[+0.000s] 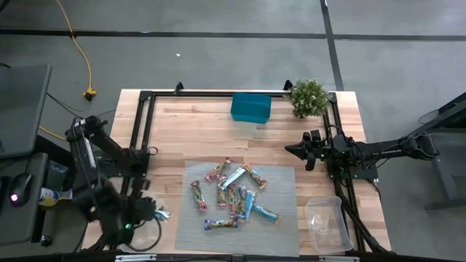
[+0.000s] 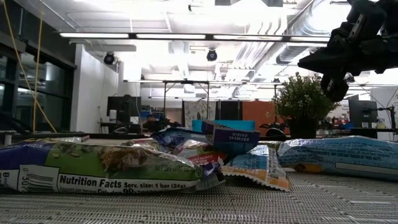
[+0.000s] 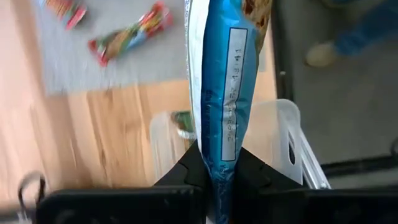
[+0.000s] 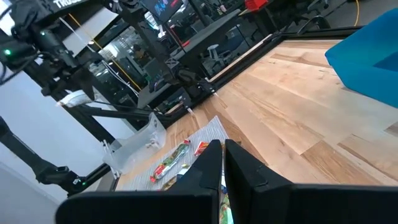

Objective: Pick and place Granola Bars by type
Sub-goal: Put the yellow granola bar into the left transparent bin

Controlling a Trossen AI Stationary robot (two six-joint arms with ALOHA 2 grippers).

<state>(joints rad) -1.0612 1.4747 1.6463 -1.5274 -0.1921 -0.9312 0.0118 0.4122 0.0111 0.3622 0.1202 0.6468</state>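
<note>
A light blue granola bar (image 3: 225,93) is clamped between the fingers of the left gripper (image 3: 219,167), held high above a clear tub (image 3: 280,140) at the desk's edge. The remaining granola bars (image 1: 234,193) are scattered on the grey mat (image 1: 280,178), between both grippers. The right gripper (image 4: 222,152) is held clenched and empty above the desk (image 1: 189,131), beyond the mat

The bars (image 1: 233,196) are lying clustered on the mat (image 1: 280,222) at the worktop's (image 1: 196,131) front middle. A box (image 1: 250,107) and plant (image 1: 309,97) are sitting along the far edge. A tub (image 1: 325,223) is sitting right of the mat.
</note>
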